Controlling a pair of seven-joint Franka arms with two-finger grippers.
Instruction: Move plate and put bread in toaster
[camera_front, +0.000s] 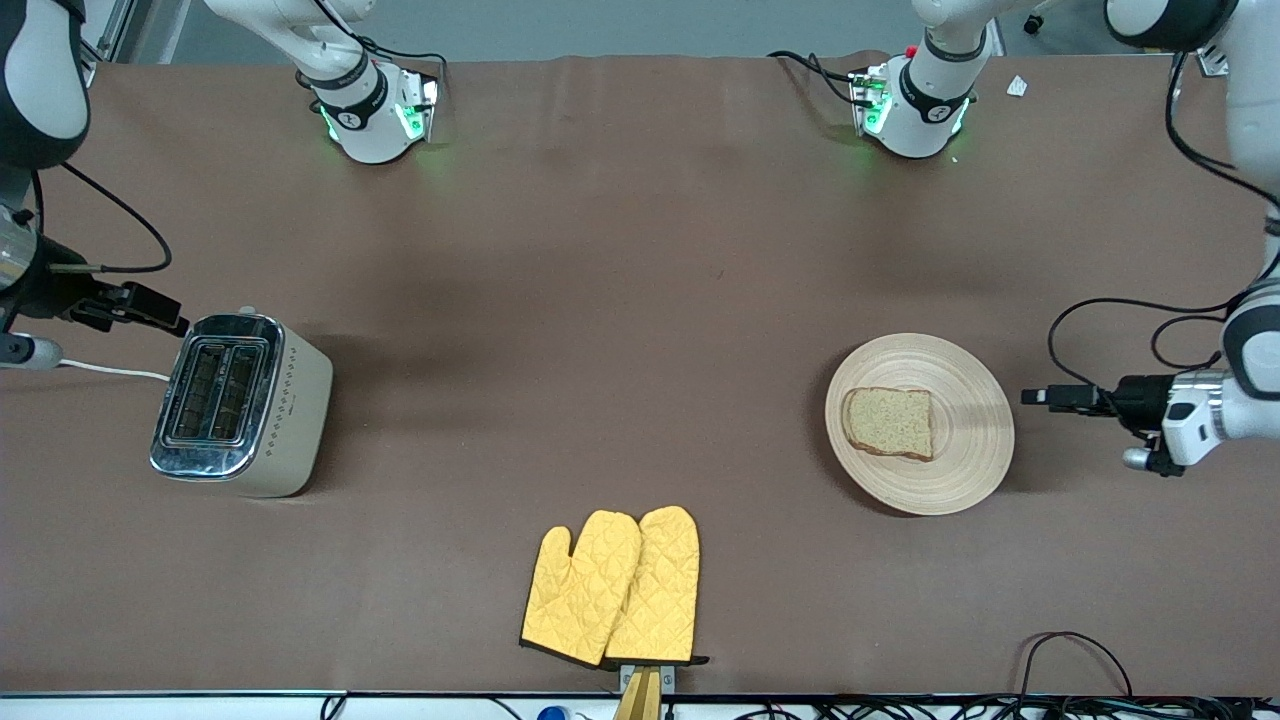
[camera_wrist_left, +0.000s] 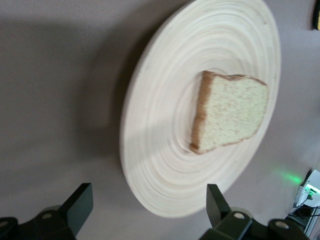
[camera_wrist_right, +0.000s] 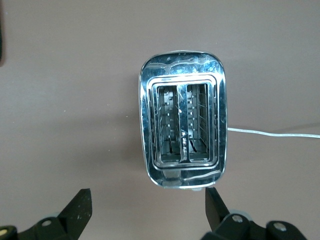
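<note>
The beige wooden plate (camera_front: 960, 455) lies toward the left arm's end of the table, with the bread slice (camera_front: 890, 422) flat on it. Both show in the left wrist view: the plate (camera_wrist_left: 165, 150) and the bread (camera_wrist_left: 232, 112). My left gripper (camera_front: 1038, 397) is open and empty, low beside the plate's rim and apart from it; in its wrist view (camera_wrist_left: 149, 202) the rim lies between the fingers' line. The chrome-topped toaster (camera_front: 240, 405) stands at the right arm's end, slots empty (camera_wrist_right: 182, 122). My right gripper (camera_front: 158, 308) is open and empty (camera_wrist_right: 147, 200) high over the table.
A pair of yellow oven mitts (camera_front: 615, 588) lies at the table edge nearest the front camera, midway along it. The toaster's white cord (camera_front: 110, 371) runs off toward the right arm's end. Black cables hang by the left arm.
</note>
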